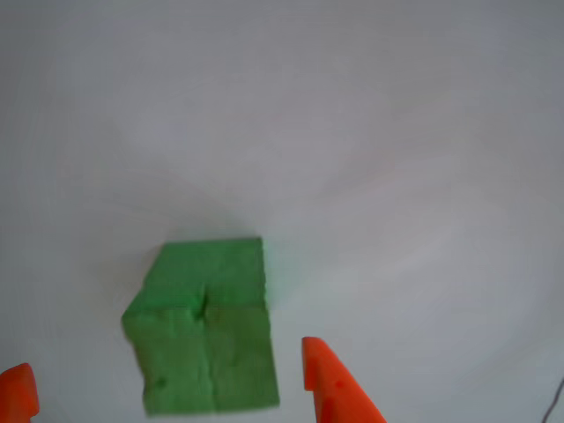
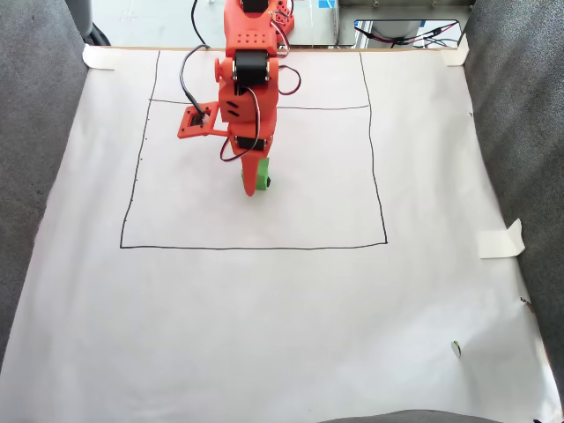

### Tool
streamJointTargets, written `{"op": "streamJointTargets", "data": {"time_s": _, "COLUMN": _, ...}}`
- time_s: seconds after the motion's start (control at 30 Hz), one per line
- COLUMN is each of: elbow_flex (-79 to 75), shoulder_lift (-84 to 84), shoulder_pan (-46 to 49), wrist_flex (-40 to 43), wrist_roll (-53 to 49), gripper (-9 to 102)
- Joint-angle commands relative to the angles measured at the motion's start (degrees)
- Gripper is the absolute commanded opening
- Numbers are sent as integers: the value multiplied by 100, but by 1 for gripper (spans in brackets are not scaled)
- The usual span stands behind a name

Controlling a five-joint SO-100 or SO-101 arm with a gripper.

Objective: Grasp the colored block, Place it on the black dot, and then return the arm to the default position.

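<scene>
Green foam-like cube (image 1: 204,326), creased and dented on its near face, sits on the white paper-covered table (image 1: 397,159) between the two orange pointed plastic fingers (image 1: 18,392), which stand wide apart, clear of both its sides in the other view. In the fixed view the cube (image 2: 262,174) lies under the orange arm (image 2: 247,79), inside the thin black drawn rectangle (image 2: 264,247).

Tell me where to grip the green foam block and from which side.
Grip the green foam block across its two side faces, left and right in the other view, coming straight down from above. The open gripper already straddles it there, one orange finger on each side. Close gently: the creased, dented face suggests it squashes easily.
</scene>
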Motion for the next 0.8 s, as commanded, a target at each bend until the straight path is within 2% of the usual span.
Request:
{"op": "streamJointTargets", "data": {"time_s": 0.0, "elbow_flex": 308, "shoulder_lift": 826, "shoulder_pan": 26, "wrist_flex": -62, "wrist_roll": 62, "gripper": 40}}
{"op": "streamJointTargets", "data": {"time_s": 0.2, "elbow_flex": 2074, "shoulder_lift": 2479, "shoulder_pan": -88, "wrist_flex": -554, "wrist_roll": 158, "gripper": 34}}
{"op": "streamJointTargets", "data": {"time_s": 0.33, "elbow_flex": 3727, "shoulder_lift": 3858, "shoulder_pan": -167, "wrist_flex": -1222, "wrist_roll": 237, "gripper": 14}}
{"op": "streamJointTargets", "data": {"time_s": 0.47, "elbow_flex": 5300, "shoulder_lift": 5221, "shoulder_pan": -264, "wrist_flex": -1978, "wrist_roll": 211, "gripper": 0}}
{"op": "streamJointTargets", "data": {"time_s": 0.6, "elbow_flex": 6952, "shoulder_lift": 6706, "shoulder_pan": -378, "wrist_flex": -2716, "wrist_roll": 176, "gripper": 0}}
{"op": "streamJointTargets", "data": {"time_s": 0.77, "elbow_flex": 8376, "shoulder_lift": 8086, "shoulder_pan": -439, "wrist_flex": -3164, "wrist_roll": 18, "gripper": 0}}
